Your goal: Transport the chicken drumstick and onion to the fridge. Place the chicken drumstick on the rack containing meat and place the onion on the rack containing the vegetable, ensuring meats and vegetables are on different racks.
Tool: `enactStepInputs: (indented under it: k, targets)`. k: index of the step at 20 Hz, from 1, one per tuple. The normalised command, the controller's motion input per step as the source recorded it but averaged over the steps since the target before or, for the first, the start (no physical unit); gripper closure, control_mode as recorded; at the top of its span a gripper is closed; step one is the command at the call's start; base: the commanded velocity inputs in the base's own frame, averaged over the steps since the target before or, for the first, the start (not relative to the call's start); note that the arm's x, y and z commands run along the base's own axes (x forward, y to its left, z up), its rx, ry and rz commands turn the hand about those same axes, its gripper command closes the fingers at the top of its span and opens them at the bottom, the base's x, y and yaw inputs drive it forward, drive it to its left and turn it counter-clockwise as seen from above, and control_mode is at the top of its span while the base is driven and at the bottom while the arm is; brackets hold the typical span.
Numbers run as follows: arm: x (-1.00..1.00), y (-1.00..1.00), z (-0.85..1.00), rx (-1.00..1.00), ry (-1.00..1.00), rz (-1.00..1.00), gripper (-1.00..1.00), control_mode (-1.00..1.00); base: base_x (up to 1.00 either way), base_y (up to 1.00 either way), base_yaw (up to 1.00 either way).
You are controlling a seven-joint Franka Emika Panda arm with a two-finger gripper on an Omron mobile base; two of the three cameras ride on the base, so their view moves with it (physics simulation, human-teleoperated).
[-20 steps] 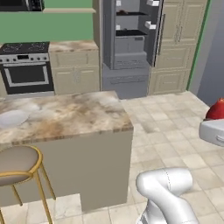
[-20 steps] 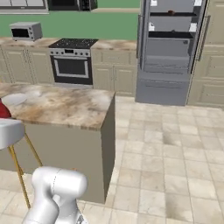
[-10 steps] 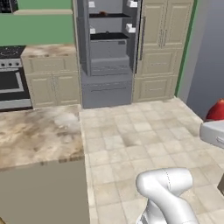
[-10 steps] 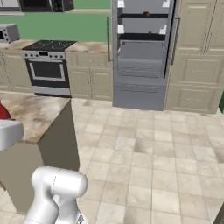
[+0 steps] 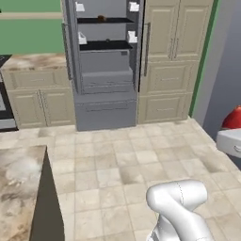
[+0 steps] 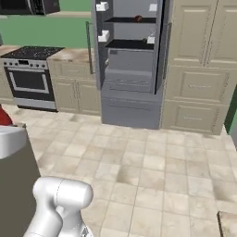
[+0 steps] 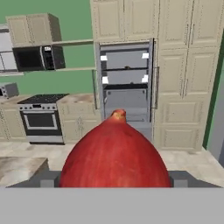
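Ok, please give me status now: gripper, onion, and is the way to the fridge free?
Gripper closed on the onion. Fridge ahead, doors open. Bare tile floor between, nothing in the way.

Kitchen, fridge [image 5: 106,66], stove [image 6: 30,76], cabinets [image 6: 199,69]

You face the fridge [image 5: 106,70], doors open, across the floor [image 5: 122,160]. Cabinets [image 5: 172,61] stand to its right; counter [image 6: 69,55] then stove [image 6: 30,74] to its left. Upper rack [image 5: 104,20] sits above lower rack [image 5: 106,45], w/ a small item on each. Onion [image 7: 114,153] sits directly in front of hand cam. Island corner [image 5: 21,188] is near left.
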Motion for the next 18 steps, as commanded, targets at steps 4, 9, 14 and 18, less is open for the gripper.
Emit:
enactStepInputs:
  k: [4, 9, 14, 18]
  targets:
    - [0.0, 0.0, 0.0, 0.0, 0.0, 0.0, 1.0, 1.0, 1.0, -0.21, 0.14]
    - [0.0, 0.0, 0.0, 0.0, 0.0, 0.0, 1.0, 1.0, 1.0, -0.09, 0.06]
    - [0.0, 0.0, 0.0, 0.0, 0.0, 0.0, 1.0, 1.0, 1.0, -0.06, 0.0]
    - [0.0, 0.0, 0.0, 0.0, 0.0, 0.0, 1.0, 1.0, 1.0, 0.0, 0.0]
